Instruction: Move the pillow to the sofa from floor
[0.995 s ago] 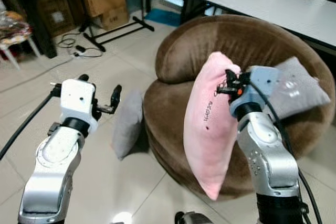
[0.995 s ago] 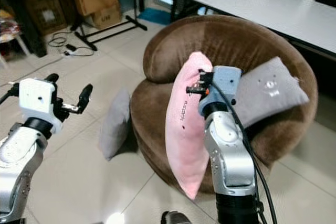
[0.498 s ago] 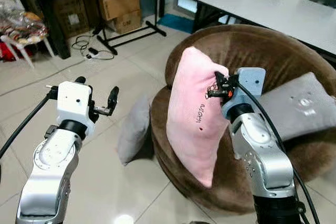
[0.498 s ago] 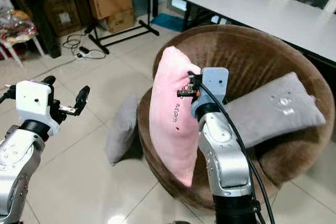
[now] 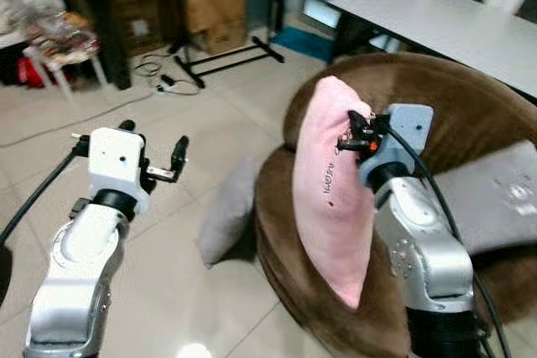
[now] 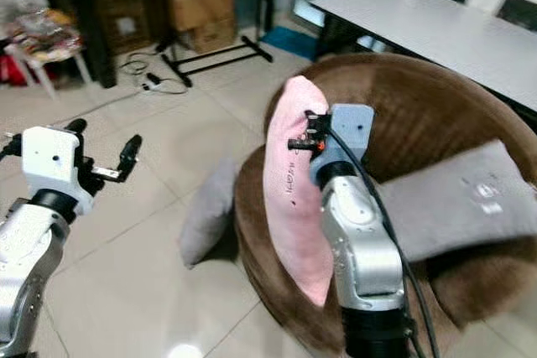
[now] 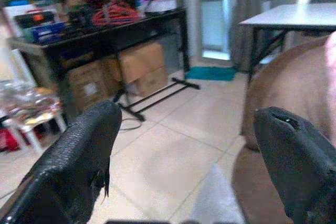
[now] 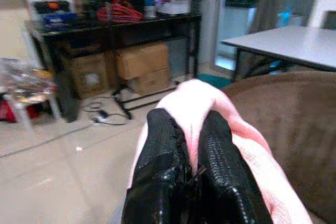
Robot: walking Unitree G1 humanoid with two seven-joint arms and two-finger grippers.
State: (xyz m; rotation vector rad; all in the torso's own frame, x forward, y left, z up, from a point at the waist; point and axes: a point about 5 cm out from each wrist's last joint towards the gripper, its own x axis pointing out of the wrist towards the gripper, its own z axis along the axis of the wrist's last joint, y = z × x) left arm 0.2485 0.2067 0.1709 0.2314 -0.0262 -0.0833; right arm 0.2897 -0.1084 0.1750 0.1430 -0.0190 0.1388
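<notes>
Pink pillow (image 5: 331, 199) hangs upright in the air, pinched at its top edge by the right gripper (image 8: 186, 169), whose fingers (image 8: 163, 153) are clamped tight on the fabric — it dangles in front of the brown round sofa (image 5: 436, 106). Left gripper (image 5: 155, 153) is raised over the tiled floor (image 5: 193, 123), fingers spread wide and empty. One grey pillow (image 5: 228, 222) leans against the sofa's base; another grey cushion (image 6: 457, 207) lies on the seat.

Pale glossy floor tiles (image 5: 168, 291) spread around a white table (image 5: 436, 27). Left of the table, cardboard boxes (image 5: 214, 10) sit under a dark shelf (image 7: 105, 27).
</notes>
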